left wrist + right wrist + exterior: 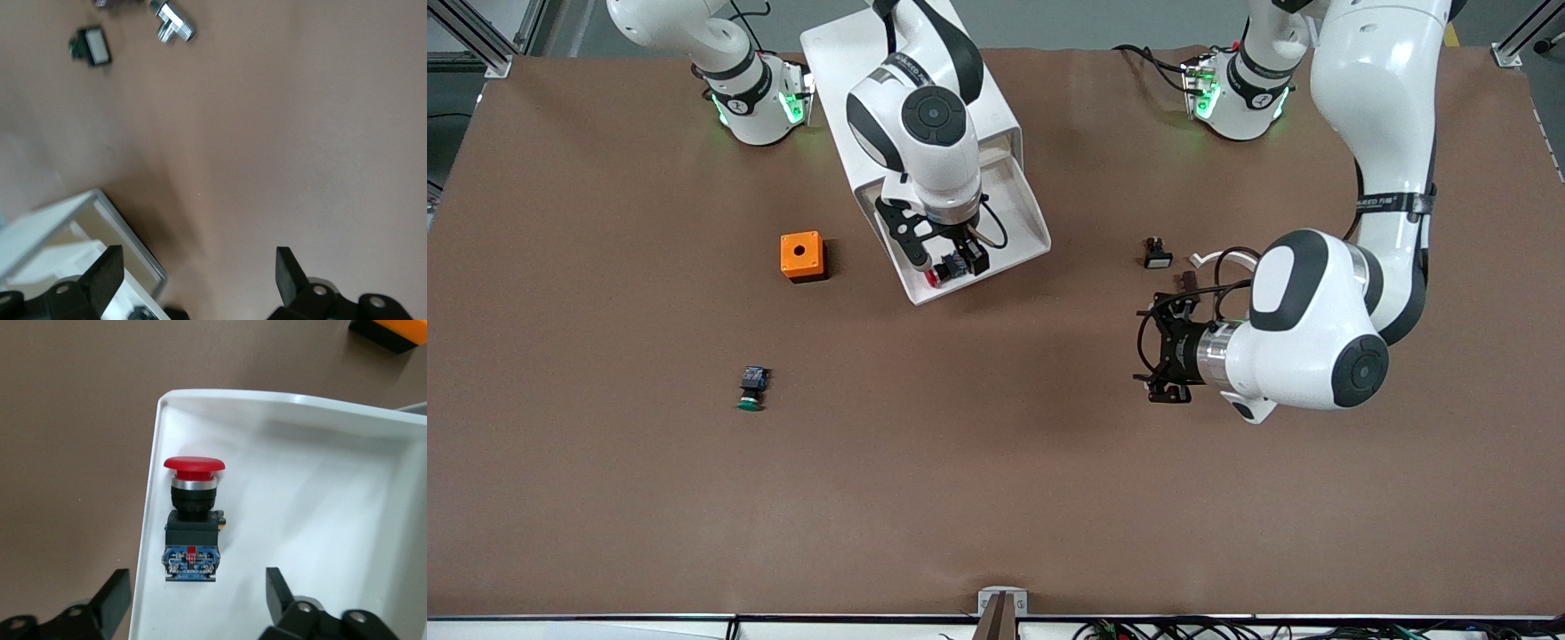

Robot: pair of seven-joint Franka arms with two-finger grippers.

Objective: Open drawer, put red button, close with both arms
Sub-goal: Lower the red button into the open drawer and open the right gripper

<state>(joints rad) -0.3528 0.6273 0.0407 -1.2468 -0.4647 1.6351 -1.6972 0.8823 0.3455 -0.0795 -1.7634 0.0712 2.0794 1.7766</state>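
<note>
The drawer point(969, 258) stands pulled out of the white cabinet point(911, 98), its low front toward the front camera. The red button point(192, 520) lies on its side on the drawer floor, close to the front corner, its red cap against the front wall. The right hand point(951, 260) hangs directly over it with its fingers point(110, 600) spread wide on either side of the button and touching nothing, so the button appears to rest on its own inside the drawer. That placement puts the drop-off part of the job behind; what is left is pushing the drawer shut.

The left hand point(1163, 356) hovers over bare surface toward the left arm's end, turned sideways toward the drawer, its fingers point(103, 277) also spread and empty. It looks to be waiting there so it can join the push.

Elsewhere on the brown surface point(996, 498) sit an orange box point(802, 256) beside the drawer, a green button point(752, 388) nearer the front camera, and a small black and white switch point(1157, 254) with a metal fitting point(173, 21) near the left hand.
</note>
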